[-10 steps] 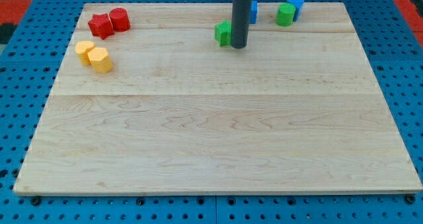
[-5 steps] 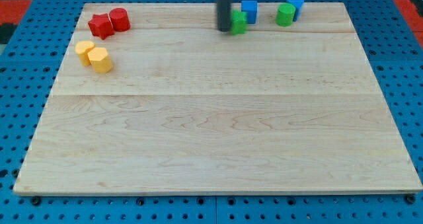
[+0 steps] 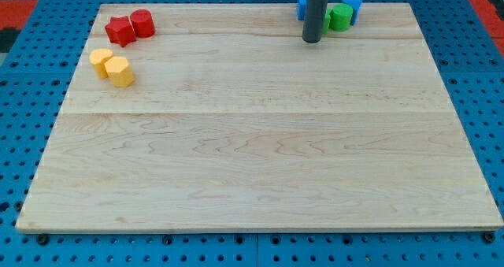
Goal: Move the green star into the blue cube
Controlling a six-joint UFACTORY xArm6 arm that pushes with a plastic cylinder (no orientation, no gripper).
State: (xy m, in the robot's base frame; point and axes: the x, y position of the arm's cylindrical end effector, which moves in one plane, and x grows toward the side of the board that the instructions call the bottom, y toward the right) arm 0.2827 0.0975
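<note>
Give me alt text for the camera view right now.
My tip rests near the wooden board's top edge; the rod hides most of a blue block and a green block, a second blue block behind. Red blocks and yellow blocks sit top left.

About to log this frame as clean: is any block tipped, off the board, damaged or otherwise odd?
Nothing stands out. The red pair and yellow pair sit flat on the wooden board. At the view's top, my tip stands before the crowded blue cube, green cylinder and second blue block; the rod hides the green star.
</note>
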